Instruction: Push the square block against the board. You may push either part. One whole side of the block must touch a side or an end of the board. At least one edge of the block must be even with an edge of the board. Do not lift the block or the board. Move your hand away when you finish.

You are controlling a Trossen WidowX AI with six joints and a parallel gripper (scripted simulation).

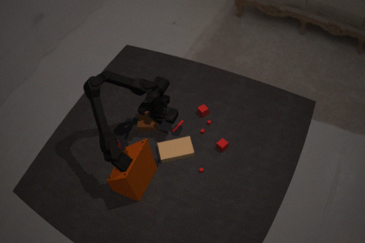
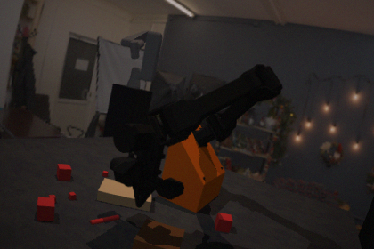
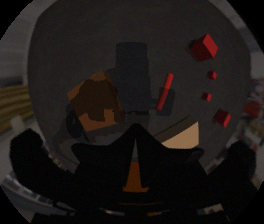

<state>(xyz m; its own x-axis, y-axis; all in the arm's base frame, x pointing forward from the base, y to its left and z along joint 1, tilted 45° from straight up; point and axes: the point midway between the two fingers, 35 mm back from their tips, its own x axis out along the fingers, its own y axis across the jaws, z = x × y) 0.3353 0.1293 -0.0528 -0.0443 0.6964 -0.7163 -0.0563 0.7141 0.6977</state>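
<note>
The square block (image 1: 145, 125) (image 2: 158, 235) (image 3: 110, 82), orange-brown and partly in shadow, lies flat on the table. In the top view the arm hides part of it. The board (image 1: 175, 148) (image 2: 111, 187) (image 3: 185, 136) is pale tan and lies flat, apart from the block with a clear gap. Its near part is hidden by the fingers in the wrist view. My gripper (image 2: 140, 204) (image 3: 136, 125) is shut and empty, pointing down above the table near the gap between block and board. In the top view its fingertips are hard to make out.
A thin red stick (image 1: 177, 126) (image 2: 105, 220) (image 3: 165, 92) lies near block and board. A big orange block (image 1: 141, 168) (image 2: 189, 179) stands beside the board. Red cubes (image 1: 202, 110) (image 1: 222, 145) (image 2: 223, 222) and several tiny ones lie around.
</note>
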